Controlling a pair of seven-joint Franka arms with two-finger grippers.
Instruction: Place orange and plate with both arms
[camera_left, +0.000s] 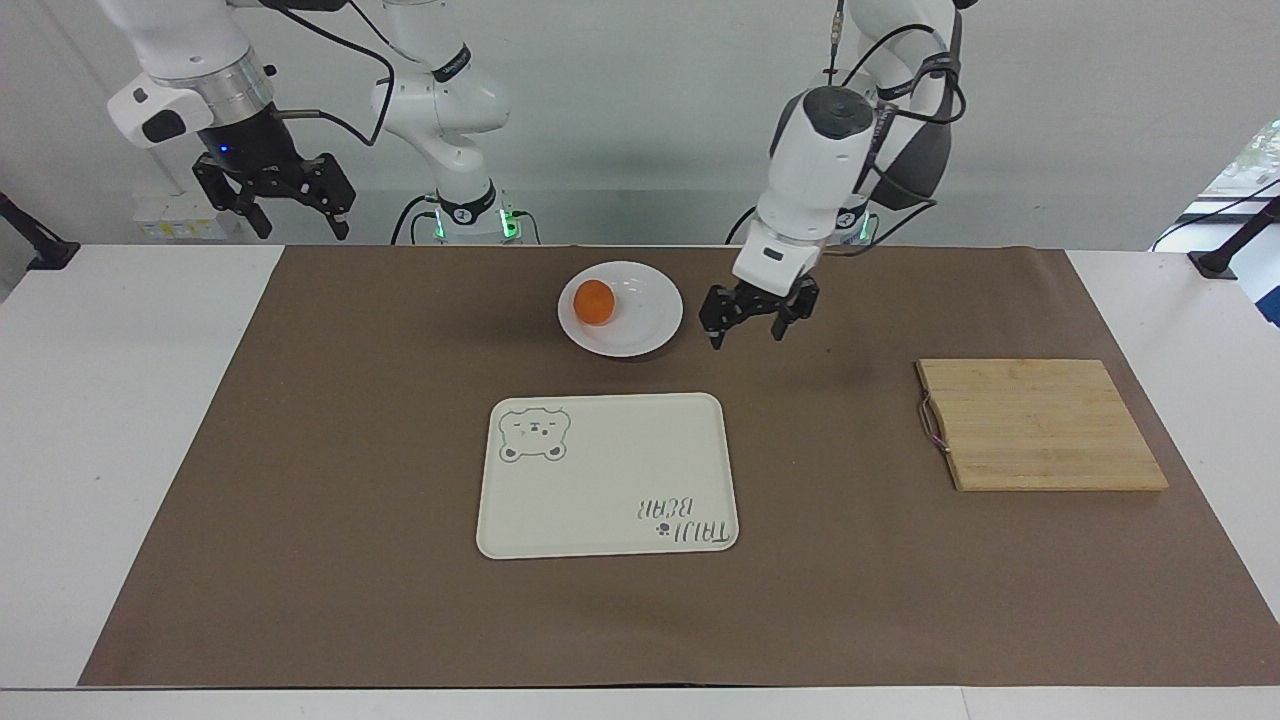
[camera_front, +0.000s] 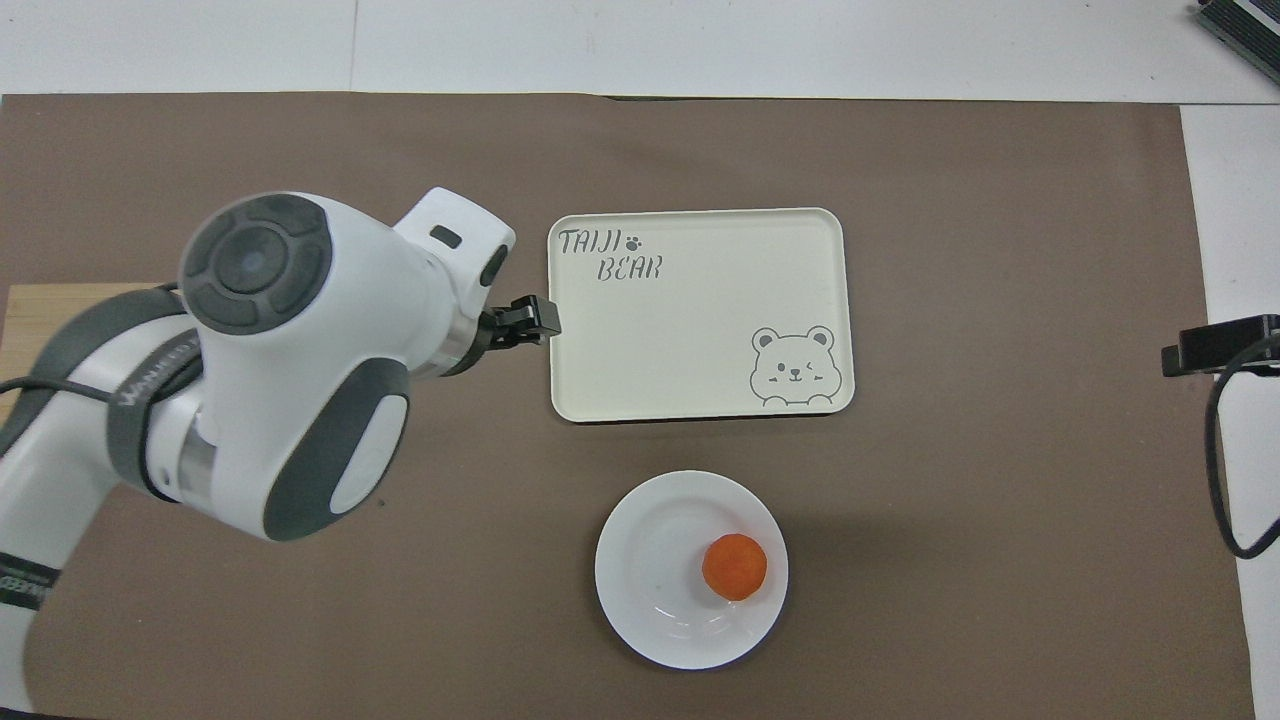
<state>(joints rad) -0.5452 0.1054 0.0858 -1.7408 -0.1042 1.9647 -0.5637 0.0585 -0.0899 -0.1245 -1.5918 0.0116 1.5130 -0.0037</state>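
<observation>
The orange (camera_left: 594, 301) (camera_front: 734, 566) lies on the white plate (camera_left: 650, 312) (camera_front: 648, 560), off centre toward the right arm's end, with nothing touching it. The plate rests on the brown mat near the robots. My left gripper (camera_left: 747, 335) hangs open and empty over the bare mat beside the plate, toward the left arm's end. In the overhead view its arm hides most of the gripper, and only one of its black fingers (camera_front: 527, 319) pokes out. My right gripper (camera_left: 298, 226) waits raised and open over the table's corner at the right arm's end.
A cream tray with a bear drawing (camera_left: 605, 475) (camera_front: 700, 330) lies on the mat, farther from the robots than the plate. A wooden cutting board (camera_left: 1040, 425) with a metal handle sits toward the left arm's end. The brown mat (camera_left: 300, 450) covers most of the table.
</observation>
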